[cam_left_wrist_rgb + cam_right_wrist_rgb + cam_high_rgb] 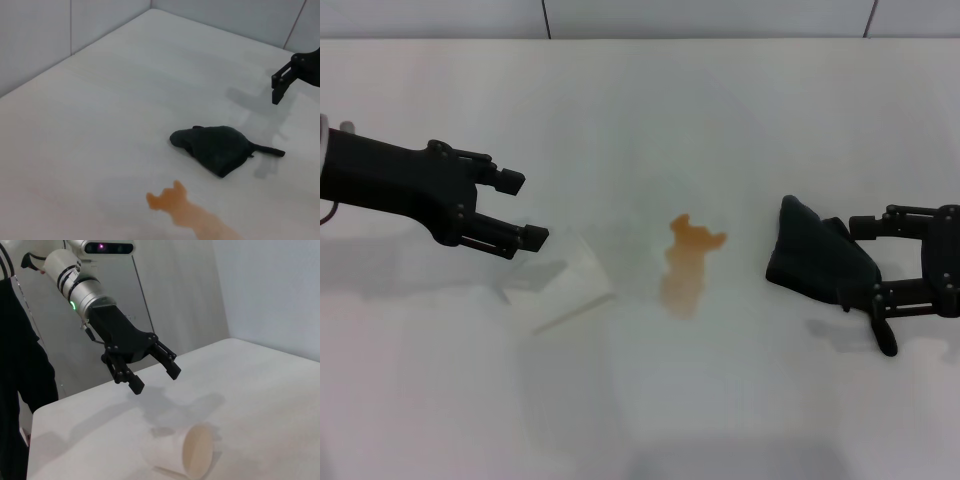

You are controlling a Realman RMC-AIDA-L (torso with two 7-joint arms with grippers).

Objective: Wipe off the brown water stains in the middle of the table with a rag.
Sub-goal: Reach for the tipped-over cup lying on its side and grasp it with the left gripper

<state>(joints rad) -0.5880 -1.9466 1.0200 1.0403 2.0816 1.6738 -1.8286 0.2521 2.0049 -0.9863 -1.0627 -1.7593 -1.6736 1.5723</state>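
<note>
The brown water stain [686,262] is an orange-brown blotch in the middle of the white table [640,100]; it also shows in the left wrist view [186,211]. The black rag [815,260] lies wadded on the table to the right of the stain, with a thin tail; the left wrist view shows it lying free [217,148]. My right gripper [865,260] is open at the rag's right side, raised above the table and holding nothing; part of it shows in the left wrist view [282,84]. My left gripper [523,210] is open and empty, hovering left of the stain [156,380].
A white paper cup [560,282] lies on its side between the left gripper and the stain, its mouth showing in the right wrist view [196,457]. A wall runs along the table's far edge. A person in dark clothes stands beyond the table [20,370].
</note>
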